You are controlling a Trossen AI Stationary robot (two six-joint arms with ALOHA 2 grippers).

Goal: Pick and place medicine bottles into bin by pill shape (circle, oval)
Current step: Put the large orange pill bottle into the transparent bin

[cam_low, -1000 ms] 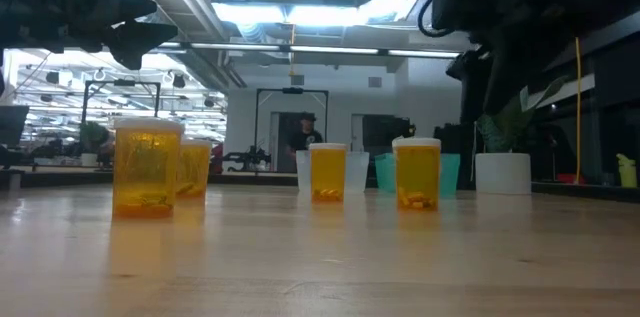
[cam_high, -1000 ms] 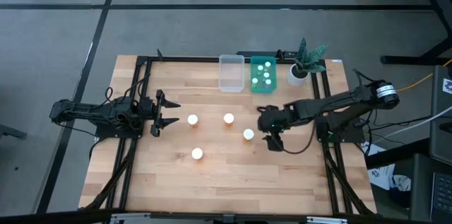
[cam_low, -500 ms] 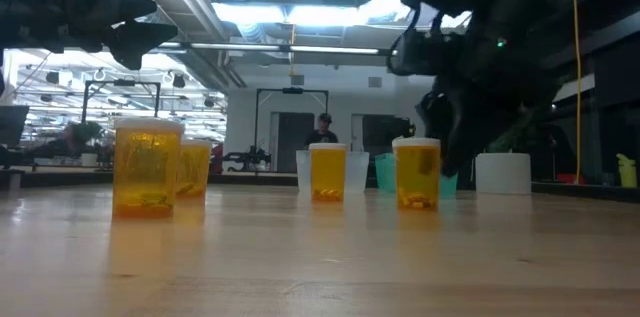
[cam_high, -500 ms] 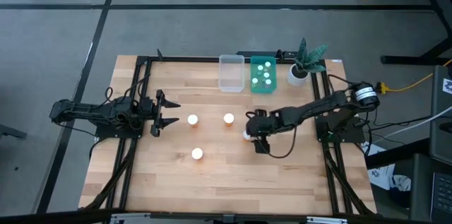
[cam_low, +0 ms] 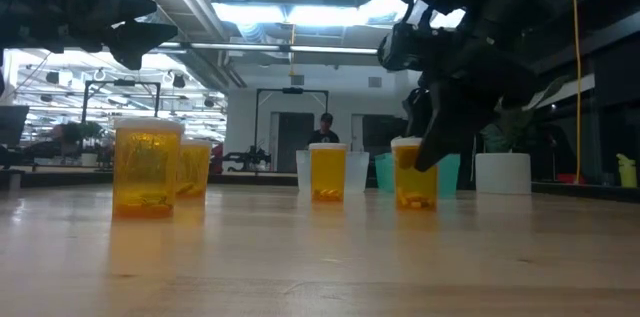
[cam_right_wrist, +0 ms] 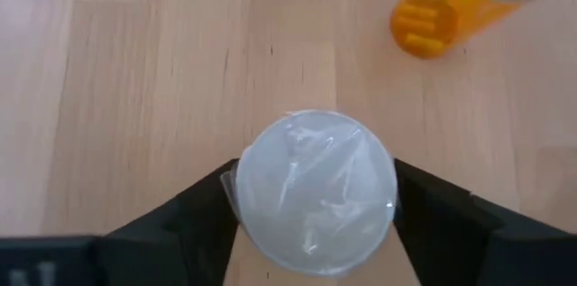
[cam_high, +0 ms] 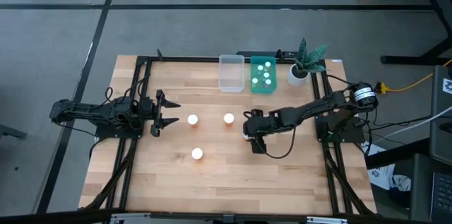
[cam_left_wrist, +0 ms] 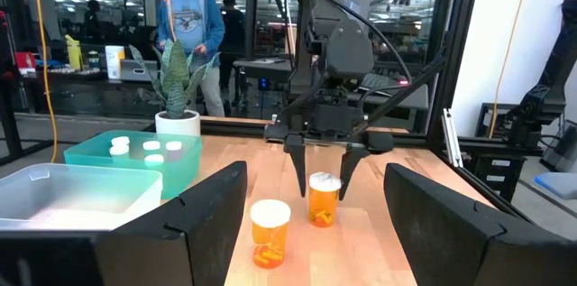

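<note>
Four orange medicine bottles with white caps stand upright on the wooden table: three free ones [cam_high: 192, 119], [cam_high: 229, 119], [cam_high: 197, 154], and one [cam_low: 415, 177] under my right gripper [cam_high: 249, 133]. That gripper is open, pointing down, with one finger on each side of this bottle's cap [cam_right_wrist: 314, 191]. My left gripper [cam_high: 164, 111] is open and empty at the table's left, level with the table. Several teal bottles stand in the teal bin [cam_high: 263, 83]. The clear bin [cam_high: 231, 73] beside it holds no bottle. My right gripper comes from above, pointing down, with a finger [cam_right_wrist: 203, 218] on either side of the orange bottle's white cap [cam_right_wrist: 270, 155]. I cannot tell whether the fingers touch the cap. The bottle stands upright on the table.
A white pot with a green plant [cam_high: 299, 73] stands at the far edge, right of the teal bin. A person [cam_left_wrist: 185, 24] stands in the room beyond the table. Bare wood lies along the table's near edge.
My right gripper has gone toward the table's left edge to a place over the orange bottle and has come down around its cap. The bottle has stayed where it was.
</note>
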